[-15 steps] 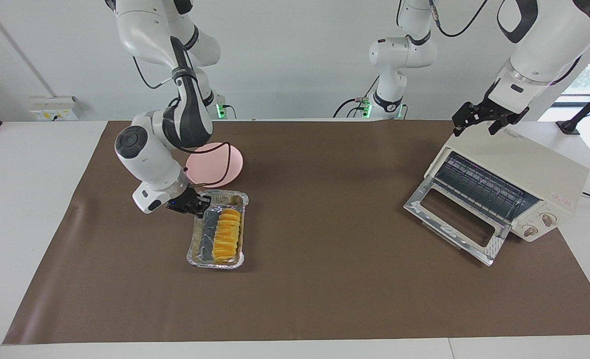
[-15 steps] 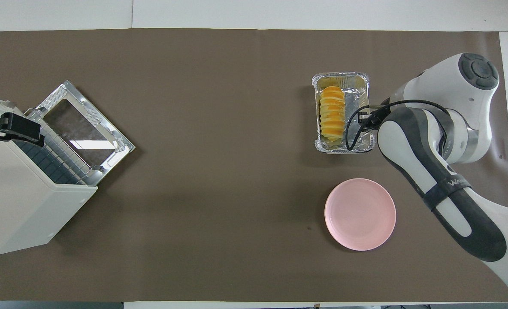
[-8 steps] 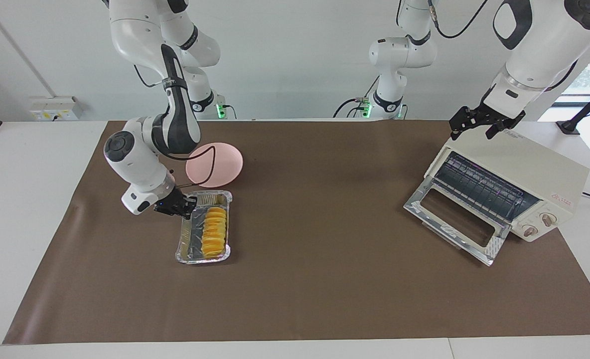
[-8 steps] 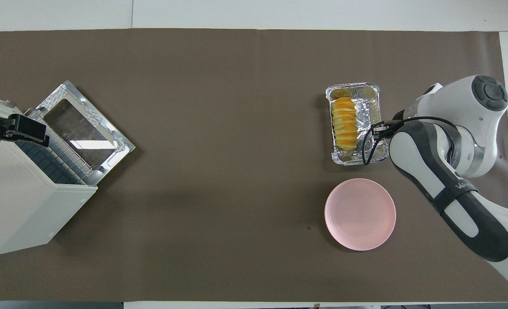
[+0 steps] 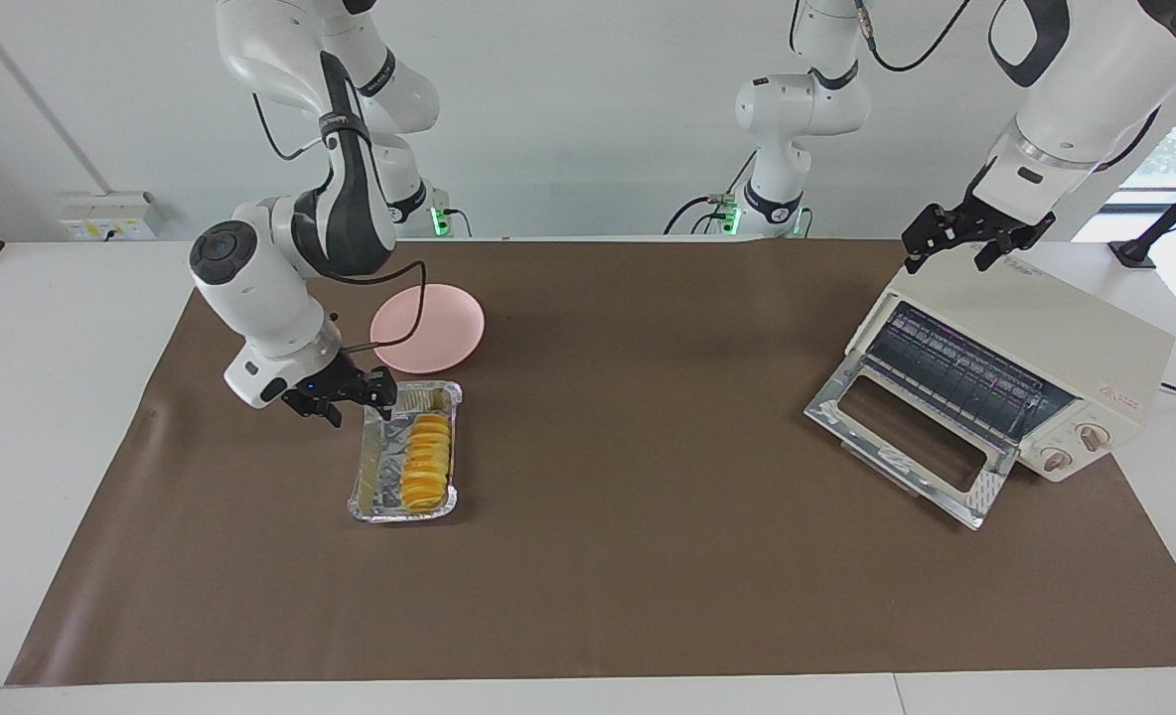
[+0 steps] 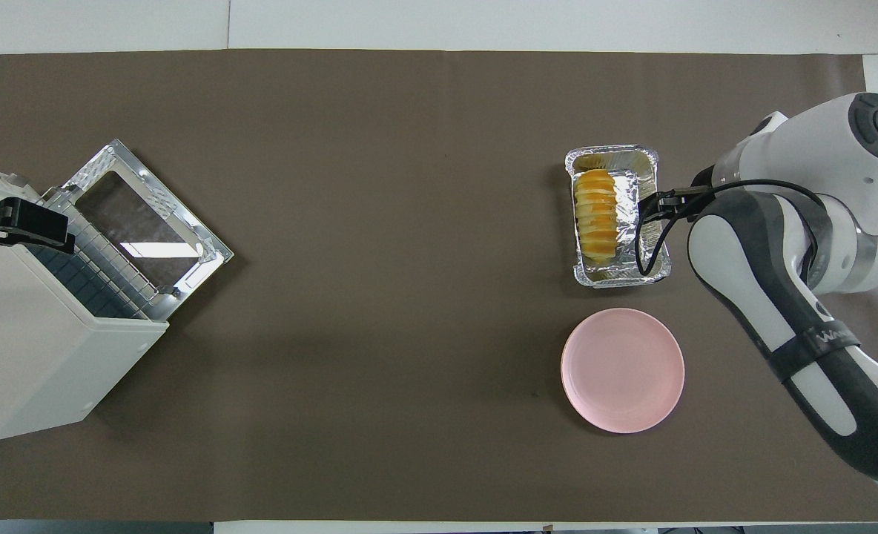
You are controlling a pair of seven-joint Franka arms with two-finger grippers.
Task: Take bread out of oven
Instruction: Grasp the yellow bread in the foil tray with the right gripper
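Since the earlier frames the foil tray [image 5: 405, 453] has shifted toward the right arm's end of the table, and the right gripper [image 5: 348, 399] has let go of its rim and lifted slightly; its fingers now stand apart, clear of the foil, over the middle of the tray's long edge toward the right arm's end. The gripper is black, fed by a looping black cable from a white wrist.

The tray is a crinkled silver rectangle with a rolled rim, resting flat on the mat [image 5: 648, 556]. The bread [image 5: 425, 461] lies inside it, along the long wall toward the left arm's end: an elongated golden-yellow loaf with ridged, slice-like segments. The strip of tray floor beside the loaf is bare foil.

The plate [image 5: 429, 328], round, smooth and pink, sits just beside the tray, nearer to the robots, not touching it.

The mat is a matte brown sheet covering most of the white table [image 5: 42, 328].

The oven [image 5: 1045, 343] stands well apart, at the left arm's end: a cream-white box with two round knobs. Its silver-framed glass door [image 5: 906, 437] is folded down onto the mat, exposing the wire rack [image 5: 955, 372].

The left gripper [image 5: 973, 238] waits high over the oven's open front, fingers spread and holding nothing.
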